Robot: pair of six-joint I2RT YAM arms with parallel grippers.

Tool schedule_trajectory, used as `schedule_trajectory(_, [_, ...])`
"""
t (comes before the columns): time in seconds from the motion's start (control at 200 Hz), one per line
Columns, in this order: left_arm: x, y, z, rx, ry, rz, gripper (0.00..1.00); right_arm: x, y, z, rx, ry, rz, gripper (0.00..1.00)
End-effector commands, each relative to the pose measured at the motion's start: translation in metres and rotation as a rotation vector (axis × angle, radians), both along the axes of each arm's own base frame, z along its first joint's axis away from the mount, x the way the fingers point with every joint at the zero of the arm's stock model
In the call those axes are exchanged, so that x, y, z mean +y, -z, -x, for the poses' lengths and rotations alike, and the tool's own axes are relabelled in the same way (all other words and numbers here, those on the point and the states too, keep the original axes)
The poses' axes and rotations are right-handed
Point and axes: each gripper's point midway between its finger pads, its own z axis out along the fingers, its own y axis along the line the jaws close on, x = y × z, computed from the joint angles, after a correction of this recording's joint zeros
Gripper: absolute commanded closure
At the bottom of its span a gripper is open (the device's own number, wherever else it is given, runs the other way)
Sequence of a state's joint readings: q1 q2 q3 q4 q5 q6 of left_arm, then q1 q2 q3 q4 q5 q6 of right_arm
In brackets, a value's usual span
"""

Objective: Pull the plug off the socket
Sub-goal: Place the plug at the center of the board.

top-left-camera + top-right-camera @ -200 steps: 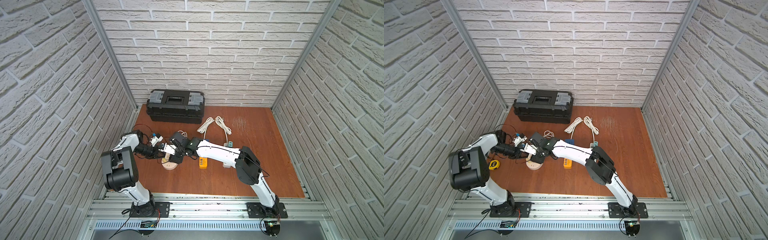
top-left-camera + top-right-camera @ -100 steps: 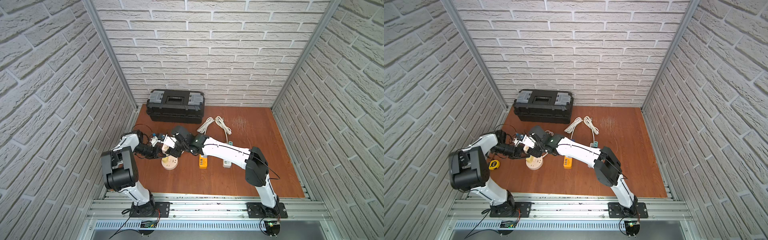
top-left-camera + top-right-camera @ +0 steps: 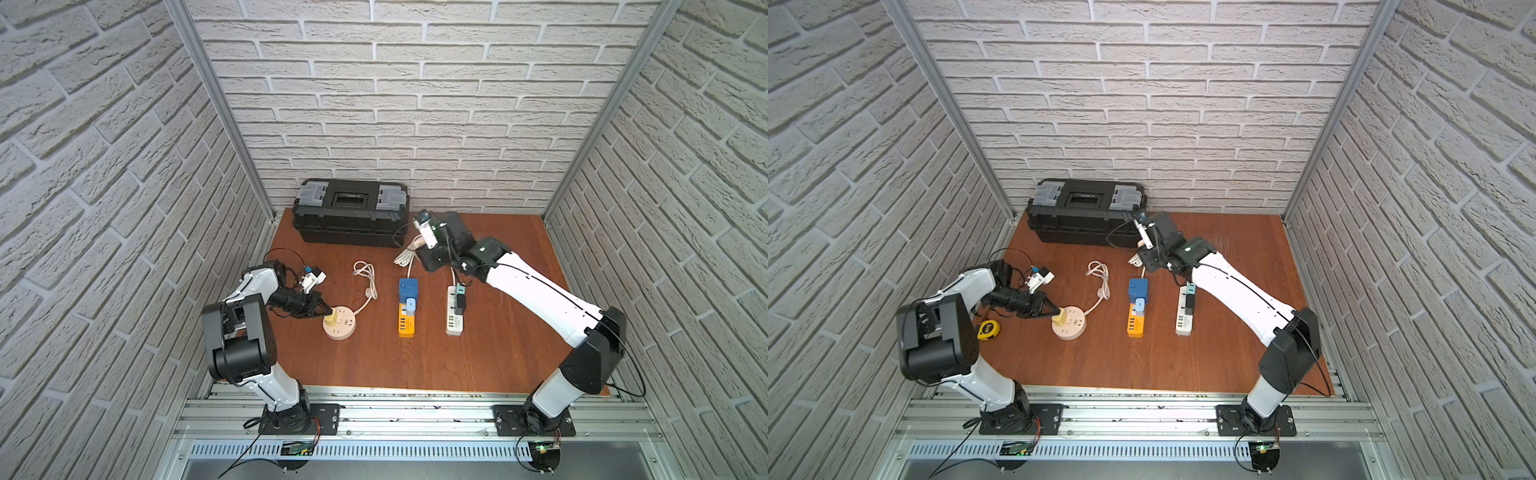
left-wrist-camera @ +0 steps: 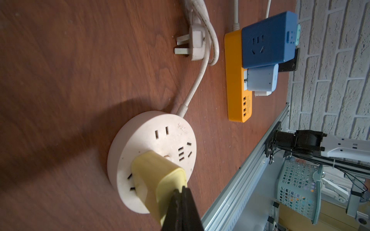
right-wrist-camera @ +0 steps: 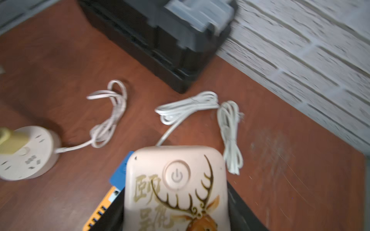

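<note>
At the far left of the tabletop (image 3: 1142, 365) you have a yellow tape measure (image 3: 988, 329) beside the left arm. Your left gripper (image 3: 328, 311) has its fingers (image 4: 180, 200) pressed together with nothing between them, and their tips touch the top of a yellow plug (image 4: 158, 176). That plug sits in the round beige socket (image 3: 343, 330). The socket's white cord (image 3: 365, 274) loops away toward the back, where a black toolbox (image 3: 351, 216) stands against the wall. To the right lies an orange power strip (image 3: 406, 324) carrying a dark blue adapter (image 3: 408, 289) and a pale blue one (image 3: 410, 306). Beyond it is a white power strip (image 3: 455, 320) with a black plug in it. Your right gripper (image 5: 175, 200) is raised over the back ends of those two strips, near the toolbox's right end. Its jaws are clamped on the sides of the beige deer-print plug (image 5: 176, 176), whose power button faces the wrist camera. That plug is off the round socket and well apart from it, up off the tabletop.
</note>
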State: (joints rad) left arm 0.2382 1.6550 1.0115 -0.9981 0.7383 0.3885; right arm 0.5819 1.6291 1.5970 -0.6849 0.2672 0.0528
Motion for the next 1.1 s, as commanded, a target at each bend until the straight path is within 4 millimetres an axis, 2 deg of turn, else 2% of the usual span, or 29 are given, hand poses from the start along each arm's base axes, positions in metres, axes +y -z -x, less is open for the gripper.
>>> schedule_trajectory(0.0, [0.037, 0.064, 0.027, 0.123, 0.083, -0.290, 1.00, -0.072, 0.009, 0.006, 0.051, 0.236, 0.057, 0.97])
schedule_trajectory(0.125, [0.037, 0.064, 0.026, 0.122, 0.082, -0.291, 1.00, -0.127, 0.031, 0.000, 0.097, 0.399, 0.082, 0.97])
schedule_trajectory(0.295, [0.037, 0.064, 0.027, 0.121, 0.082, -0.291, 1.00, -0.167, 0.084, -0.009, 0.236, 0.504, 0.071, 0.97])
schedule_trajectory(0.395, [0.038, 0.063, 0.026, 0.119, 0.082, -0.294, 1.00, -0.190, 0.106, -0.016, 0.296, 0.566, 0.103, 0.97])
schedule_trajectory(0.48, [0.037, 0.064, 0.026, 0.121, 0.081, -0.293, 1.00, -0.196, 0.120, -0.027, 0.333, 0.571, 0.070, 0.97])
schedule_trajectory(0.645, [0.038, 0.063, 0.026, 0.118, 0.082, -0.296, 1.00, -0.207, 0.152, -0.047, 0.411, 0.587, 0.112, 0.93])
schedule_trajectory(0.67, [0.038, 0.063, 0.026, 0.118, 0.081, -0.296, 1.00, -0.208, 0.151, -0.051, 0.406, 0.588, 0.115, 0.91])
schedule_trajectory(0.68, [0.038, 0.063, 0.026, 0.117, 0.080, -0.298, 1.00, -0.209, 0.161, -0.051, 0.427, 0.588, 0.125, 0.91])
schedule_trajectory(0.705, [0.038, 0.064, 0.027, 0.117, 0.082, -0.298, 1.00, -0.209, 0.167, -0.054, 0.437, 0.588, 0.133, 0.89])
schedule_trajectory(0.79, [0.038, 0.064, 0.027, 0.118, 0.079, -0.297, 1.00, -0.212, 0.176, -0.063, 0.444, 0.594, 0.152, 0.80])
schedule_trajectory(0.94, [0.039, 0.064, 0.026, 0.118, 0.080, -0.299, 1.00, -0.215, 0.188, -0.075, 0.466, 0.595, 0.157, 0.75])
schedule_trajectory(0.98, [0.039, 0.064, 0.027, 0.119, 0.079, -0.298, 1.00, -0.216, 0.191, -0.078, 0.470, 0.595, 0.154, 0.71])
schedule_trajectory(1.095, [0.038, 0.064, 0.027, 0.117, 0.078, -0.297, 1.00, -0.217, 0.194, -0.087, 0.467, 0.592, 0.160, 0.52])
